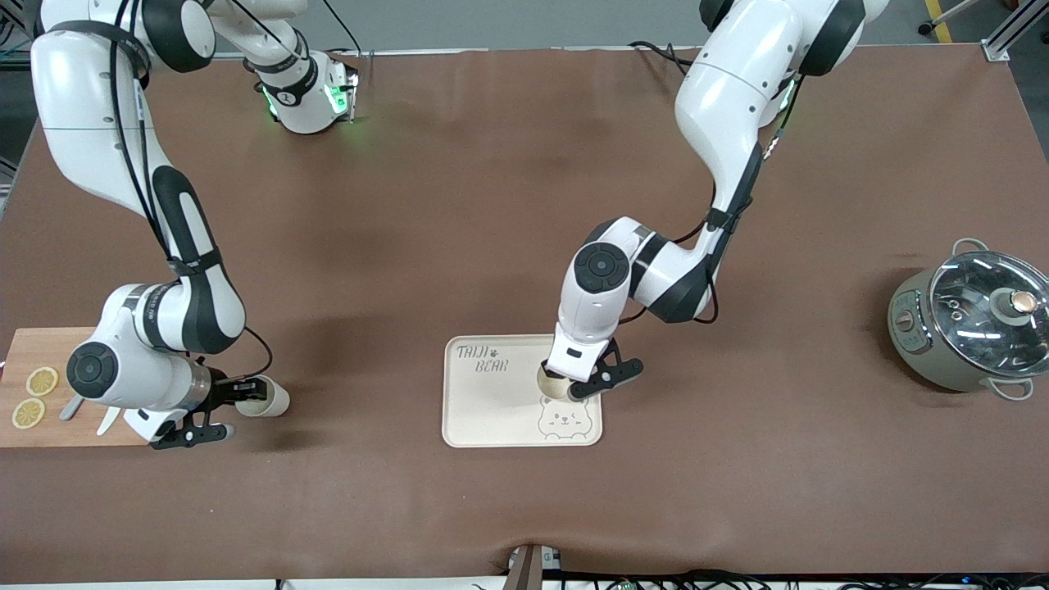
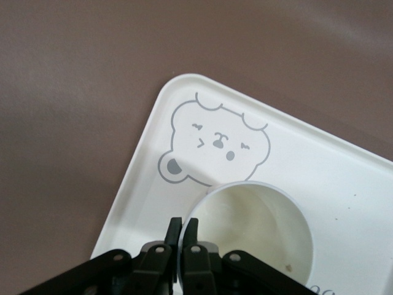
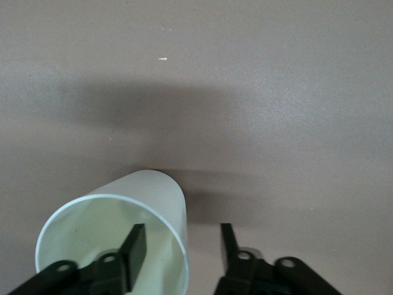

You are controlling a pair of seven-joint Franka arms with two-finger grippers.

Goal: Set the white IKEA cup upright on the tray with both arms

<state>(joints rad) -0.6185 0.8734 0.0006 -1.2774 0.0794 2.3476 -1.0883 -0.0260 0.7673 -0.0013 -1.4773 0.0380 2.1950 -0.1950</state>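
A white cup (image 1: 551, 385) stands upright on the cream tray (image 1: 492, 406), beside the bear-face drawing. My left gripper (image 1: 567, 381) is over it and shut on its rim. The left wrist view shows both fingers (image 2: 174, 228) pinching the cup (image 2: 258, 227) wall, with the tray (image 2: 344, 178) underneath. A second white cup (image 1: 270, 399) stands upright on the brown table, toward the right arm's end. My right gripper (image 1: 244, 399) is at its mouth and open. In the right wrist view one finger (image 3: 136, 246) is inside this cup (image 3: 147, 190) and the other is outside, clear of the wall.
A wooden cutting board (image 1: 49, 352) with two lemon slices lies at the right arm's end of the table, right by the right arm's wrist. A grey pot (image 1: 971, 324) with a glass lid stands at the left arm's end. Brown mat covers the table.
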